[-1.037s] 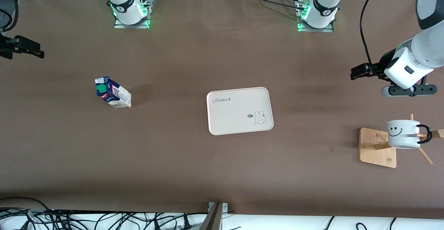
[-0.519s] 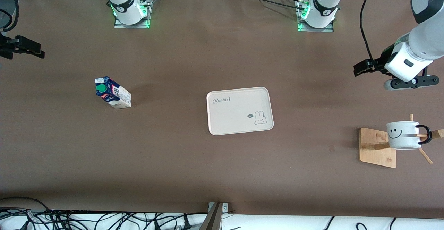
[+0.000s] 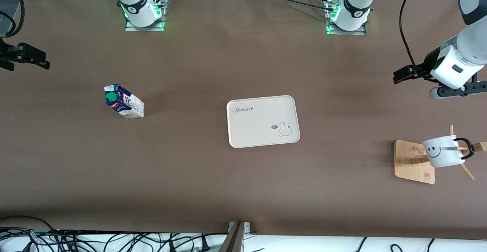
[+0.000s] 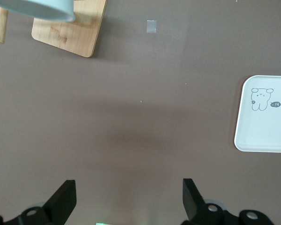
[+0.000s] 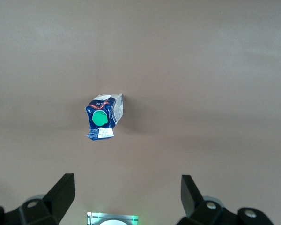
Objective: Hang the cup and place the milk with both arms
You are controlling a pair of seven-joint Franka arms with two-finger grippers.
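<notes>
At the left arm's end of the brown table, the small white mug with a black smiley face and thin black loop handle is hanging by its handle on a peg of the light wooden rack with a flat square base. Up in the air over bare table near that end, farther from the front camera than the rack, the left gripper is hovering with its black fingers spread wide and holding nothing. Toward the right arm's end, the small dark blue and white milk carton with a round green cap is standing upright on the table, well apart from the cream rectangular tray printed with a rabbit that is lying in the middle. The right gripper is hanging in the air at the right arm's end, over table beside the carton, its fingers likewise spread and empty.
</notes>
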